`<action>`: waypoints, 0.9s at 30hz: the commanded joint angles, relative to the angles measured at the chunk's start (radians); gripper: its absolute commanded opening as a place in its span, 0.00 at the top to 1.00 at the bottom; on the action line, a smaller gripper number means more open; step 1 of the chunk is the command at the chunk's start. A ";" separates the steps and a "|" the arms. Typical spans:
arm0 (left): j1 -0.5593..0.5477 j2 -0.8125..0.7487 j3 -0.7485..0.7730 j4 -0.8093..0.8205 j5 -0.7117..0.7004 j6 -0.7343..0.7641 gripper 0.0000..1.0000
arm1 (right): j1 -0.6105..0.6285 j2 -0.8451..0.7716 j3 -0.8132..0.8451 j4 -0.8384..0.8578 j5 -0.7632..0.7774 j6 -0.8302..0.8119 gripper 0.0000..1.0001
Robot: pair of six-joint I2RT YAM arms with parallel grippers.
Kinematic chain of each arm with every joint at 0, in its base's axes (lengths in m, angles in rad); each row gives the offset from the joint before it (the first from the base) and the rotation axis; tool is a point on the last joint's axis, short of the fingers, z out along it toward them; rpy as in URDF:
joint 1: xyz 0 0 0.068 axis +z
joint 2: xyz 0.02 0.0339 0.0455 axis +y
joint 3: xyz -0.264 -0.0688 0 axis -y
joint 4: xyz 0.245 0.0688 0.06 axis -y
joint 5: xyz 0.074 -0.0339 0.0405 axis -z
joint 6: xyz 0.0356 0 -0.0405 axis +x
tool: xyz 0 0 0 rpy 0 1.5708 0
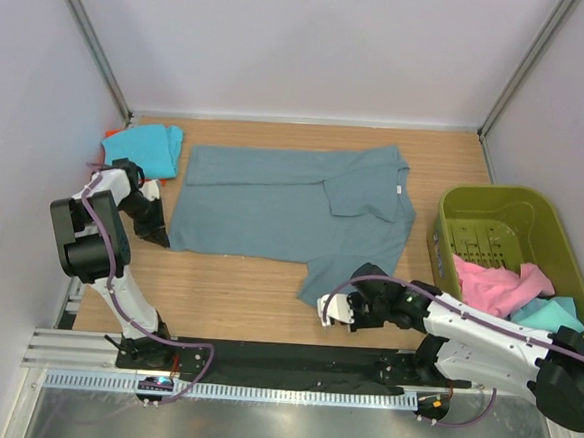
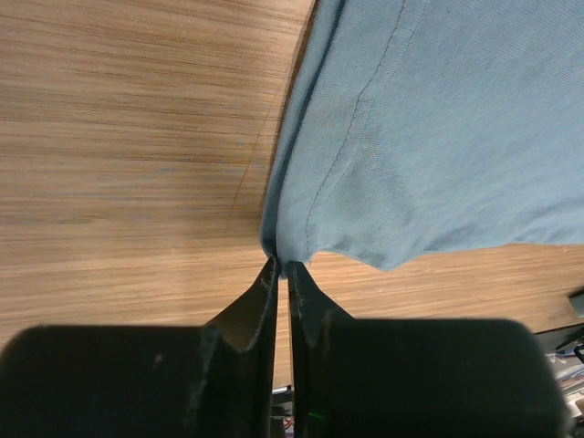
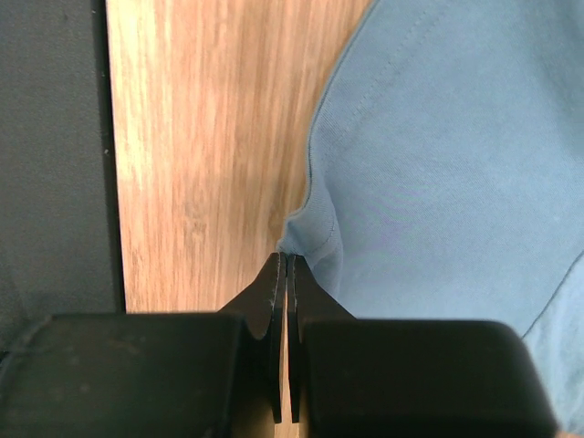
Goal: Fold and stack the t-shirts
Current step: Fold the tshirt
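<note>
Slate blue-grey t-shirt [image 1: 273, 203] lies spread flat beside the olive basket [image 1: 494, 198]. Left gripper [image 2: 280, 265] is pinched onto the corner farthest from the basket; right gripper [image 3: 286, 258] is clamped on the edge nearer it. Risk: both bites are thin, so uneven lifting could pull the cloth free.

Left arm [image 1: 124, 301]: rises from its base to a sharply bent elbow, forearm doubling forward, wrist pitched down.
Left gripper [image 1: 161, 235]: jaws pressed together with only a thin slit between the fingers [image 2: 260, 297]; a corner of the slate blue-grey t-shirt [image 1: 272, 213] is pinched at the tips.
Right arm [image 1: 494, 338]: stretched low and sideways toward its partner.
Right gripper [image 1: 332, 310]: jaws together, fingers [image 3: 271, 292] nipping the same shirt's edge at their tips, with cloth ahead and to their right.
</note>
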 commanded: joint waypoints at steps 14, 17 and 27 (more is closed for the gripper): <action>0.006 -0.114 0.049 -0.048 0.028 0.055 1.00 | -0.163 -0.028 0.162 0.007 0.035 0.097 0.99; 0.005 -0.154 0.109 -0.090 0.038 0.074 1.00 | -0.230 -0.027 0.272 -0.024 0.033 0.135 0.99; -0.023 -0.139 0.284 -0.183 0.027 0.111 1.00 | -0.360 0.013 0.481 -0.024 0.068 0.203 0.99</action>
